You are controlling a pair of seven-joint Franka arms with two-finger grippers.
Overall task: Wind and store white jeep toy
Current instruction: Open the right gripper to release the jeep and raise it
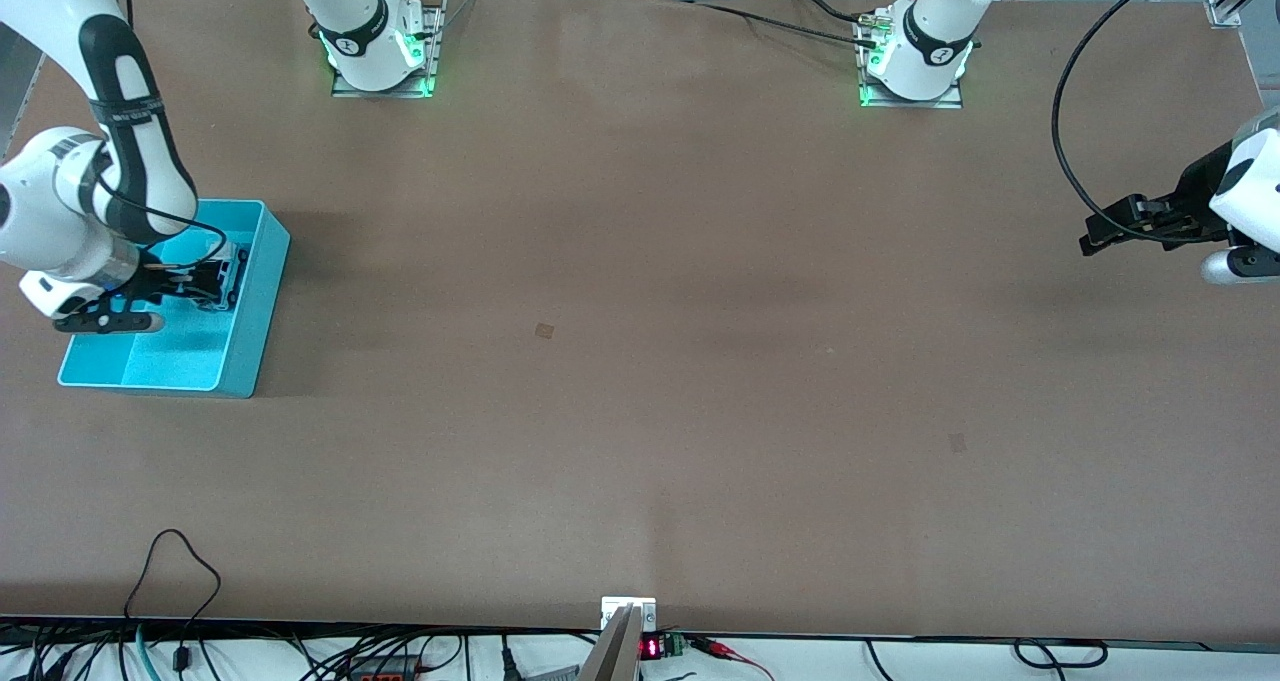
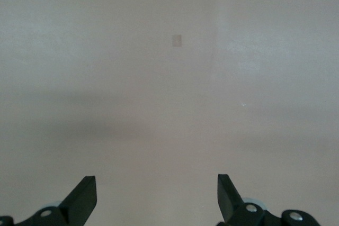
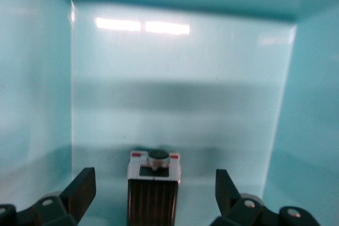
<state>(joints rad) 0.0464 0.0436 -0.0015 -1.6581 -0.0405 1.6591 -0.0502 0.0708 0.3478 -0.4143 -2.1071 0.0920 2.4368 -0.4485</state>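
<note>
The white jeep toy (image 3: 153,191), with a black ribbed roof panel and a dark spare wheel at its end, rests on the floor of the turquoise bin (image 3: 180,93). My right gripper (image 3: 153,179) is down inside the bin and open. One finger stands on each side of the toy, with a gap on both sides. In the front view the right gripper (image 1: 205,283) is in the bin (image 1: 252,311) at the right arm's end of the table and partly hides the toy. My left gripper (image 1: 1092,238) waits open and empty over bare table (image 2: 157,183) at the left arm's end.
The bin has no divider, and its end nearer the front camera (image 1: 150,356) holds nothing visible. Two small square marks (image 1: 544,330) (image 1: 958,442) lie on the brown table. Loose cables (image 1: 175,571) run along the table edge nearest the front camera.
</note>
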